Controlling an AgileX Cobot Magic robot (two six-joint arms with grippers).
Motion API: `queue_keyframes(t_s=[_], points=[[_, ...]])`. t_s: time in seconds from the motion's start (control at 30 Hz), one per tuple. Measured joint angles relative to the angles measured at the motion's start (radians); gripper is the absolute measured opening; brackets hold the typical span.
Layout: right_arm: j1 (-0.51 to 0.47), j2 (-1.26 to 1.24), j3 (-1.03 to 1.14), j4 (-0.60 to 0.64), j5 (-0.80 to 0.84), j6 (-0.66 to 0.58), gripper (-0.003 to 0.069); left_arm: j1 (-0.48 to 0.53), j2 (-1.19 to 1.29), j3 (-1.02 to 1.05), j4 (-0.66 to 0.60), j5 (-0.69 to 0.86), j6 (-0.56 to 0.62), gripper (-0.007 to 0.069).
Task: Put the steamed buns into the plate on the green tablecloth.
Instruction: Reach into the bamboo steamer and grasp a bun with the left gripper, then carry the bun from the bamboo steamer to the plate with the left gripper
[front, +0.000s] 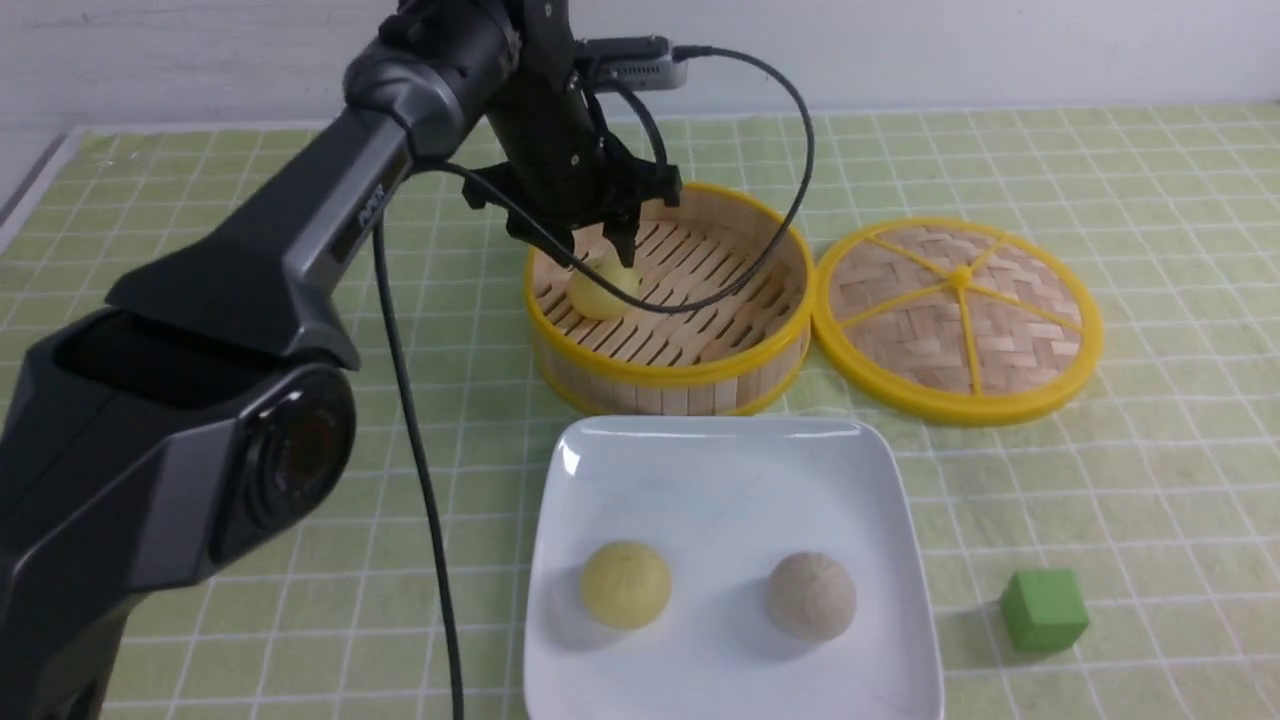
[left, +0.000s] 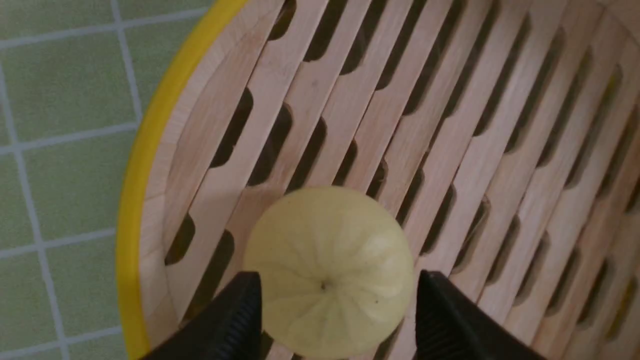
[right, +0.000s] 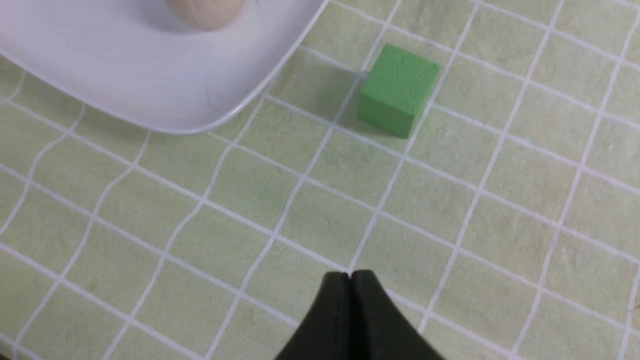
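A pale yellow steamed bun (front: 603, 290) rests on the slatted floor of the bamboo steamer (front: 680, 375). My left gripper (front: 600, 258) hangs over it, open. In the left wrist view its two black fingers stand on either side of this bun (left: 330, 270), close to its flanks. The white square plate (front: 720, 480) lies on the green tablecloth (front: 1150, 480) in front of the steamer. It holds another yellow bun (front: 626, 585) and a beige bun (front: 811, 596). My right gripper (right: 351, 274) is shut and empty above bare cloth, near the plate's corner (right: 140, 75); it does not show in the front view.
The steamer's woven lid (front: 958, 315) lies flat to the right of the steamer. A green cube (front: 1043, 610) sits on the cloth right of the plate, a little ahead of the right gripper in the right wrist view (right: 397, 90). The left arm's cable loops over the steamer.
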Motion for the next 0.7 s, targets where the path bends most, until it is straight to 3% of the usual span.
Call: queue_keyframes(t_s=[0.1, 0.2, 0.27, 0.33, 0.53, 0.7], points=[[0.000, 0.000, 0.000, -0.003, -0.002, 0.000, 0.0001, 0.000, 0.025, 0.000, 0.001, 0.000, -0.003, 0.0407], [0.000, 0.000, 0.001, -0.006, -0.003, 0.000, 0.0001, 0.000, 0.044, -0.003, 0.003, 0.000, -0.015, 0.0262], [0.000, 0.000, 0.001, -0.006, -0.003, 0.000, 0.0003, 0.000, 0.044, -0.007, 0.000, -0.002, -0.016, 0.0120], [0.000, 0.000, 0.001, -0.006, -0.003, 0.000, 0.0005, 0.000, 0.037, -0.008, -0.018, -0.002, -0.016, 0.0046], [0.000, 0.000, 0.001, -0.008, -0.002, 0.000, 0.0012, 0.000, -0.102, 0.009, -0.121, 0.001, 0.016, 0.0022], [0.000, 0.000, 0.001, -0.008, -0.002, 0.000, 0.0015, 0.000, -0.316, 0.157, -0.187, -0.002, 0.028, 0.0022]])
